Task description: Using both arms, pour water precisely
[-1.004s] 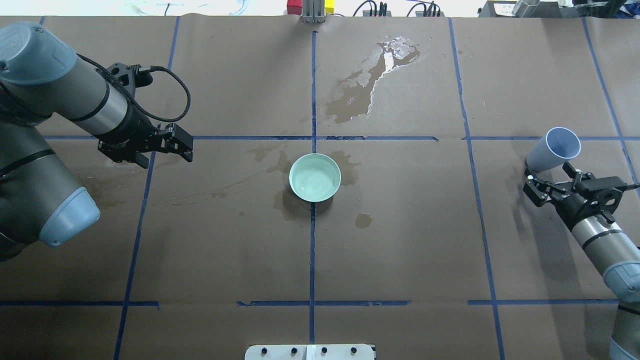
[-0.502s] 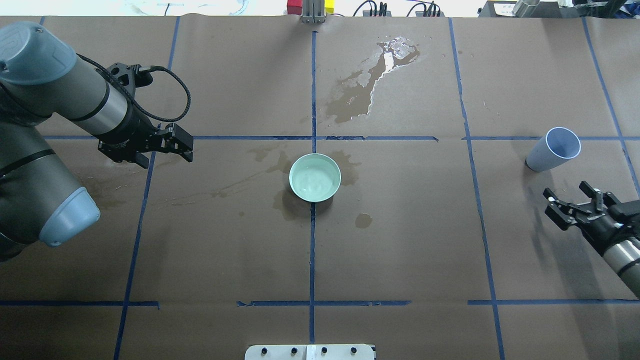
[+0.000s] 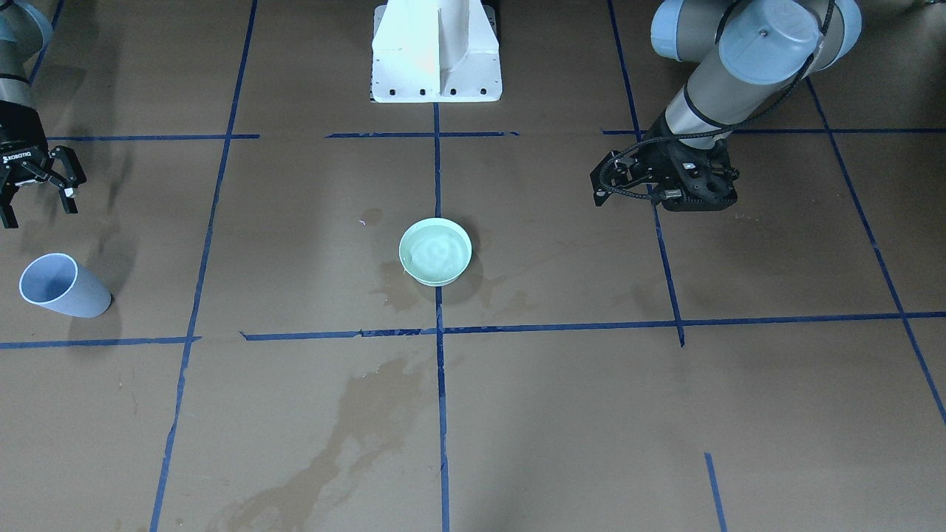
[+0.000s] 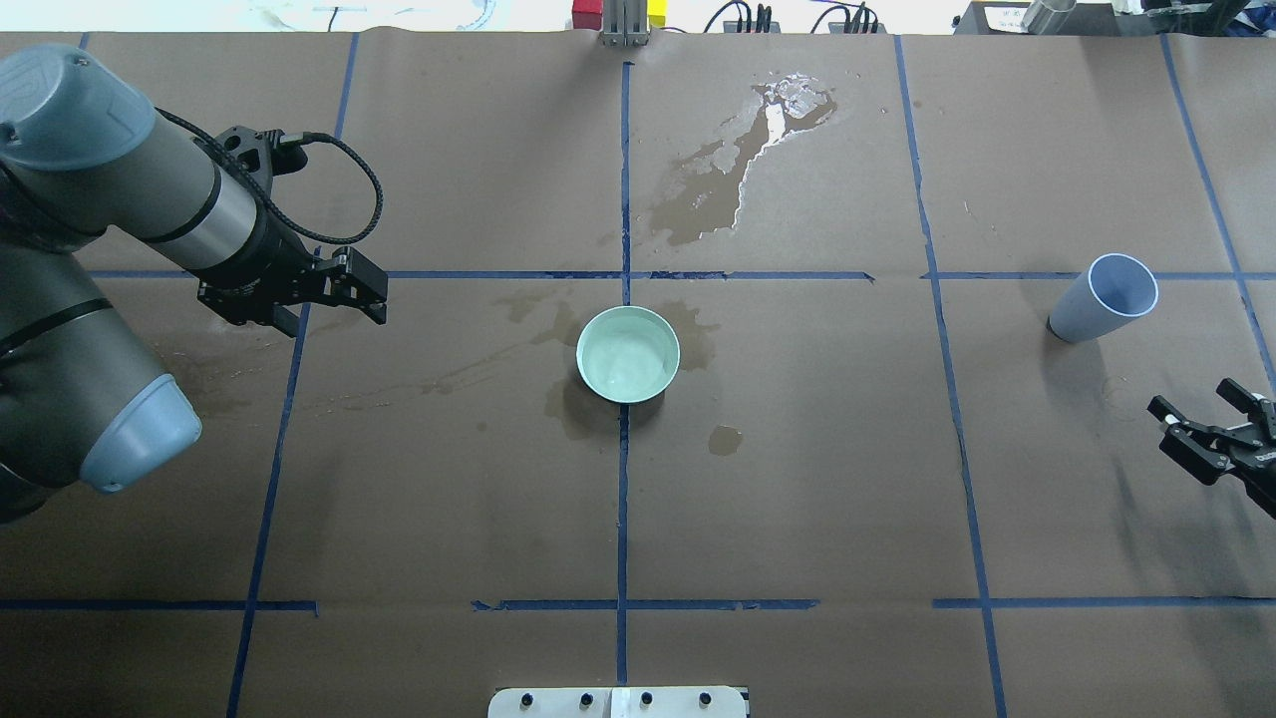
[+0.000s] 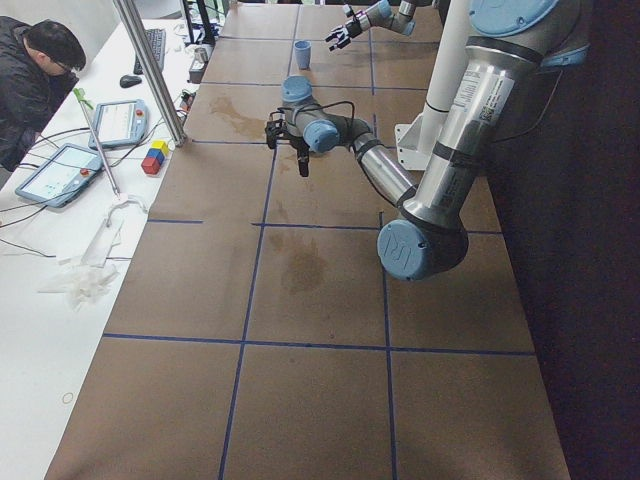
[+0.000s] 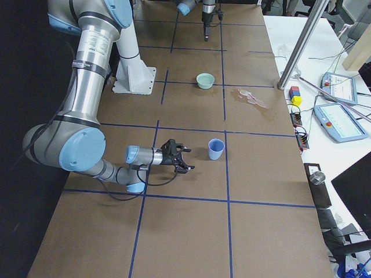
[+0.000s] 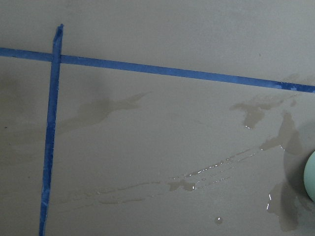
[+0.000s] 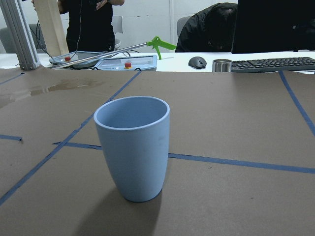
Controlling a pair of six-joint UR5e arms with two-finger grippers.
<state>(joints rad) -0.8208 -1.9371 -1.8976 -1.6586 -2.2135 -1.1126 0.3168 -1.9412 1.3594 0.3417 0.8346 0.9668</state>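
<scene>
A mint green bowl (image 4: 588, 329) sits at the table's middle with no water showing in it; it also shows in the front view (image 3: 414, 235). A pale blue cup (image 4: 1082, 314) stands upright at the right, filling the right wrist view (image 8: 133, 152); no water shows in it. My right gripper (image 4: 1193, 399) is open and empty, apart from the cup on its near side, and shows in the front view (image 3: 41, 214). My left gripper (image 4: 377, 291) is open and empty, hovering left of the bowl.
A shiny water puddle (image 4: 738, 170) lies at the far middle, with wet stains (image 4: 573, 414) around the bowl and streaks (image 7: 197, 174) left of it. The white pedestal (image 3: 436, 52) stands at the robot's side. Tablets (image 6: 336, 116) and operators (image 5: 35, 80) line the far edge.
My right gripper, open around the cup a second ago, has drawn back toward the robot and to the right, leaving the cup standing. The left arm has hardly moved.
</scene>
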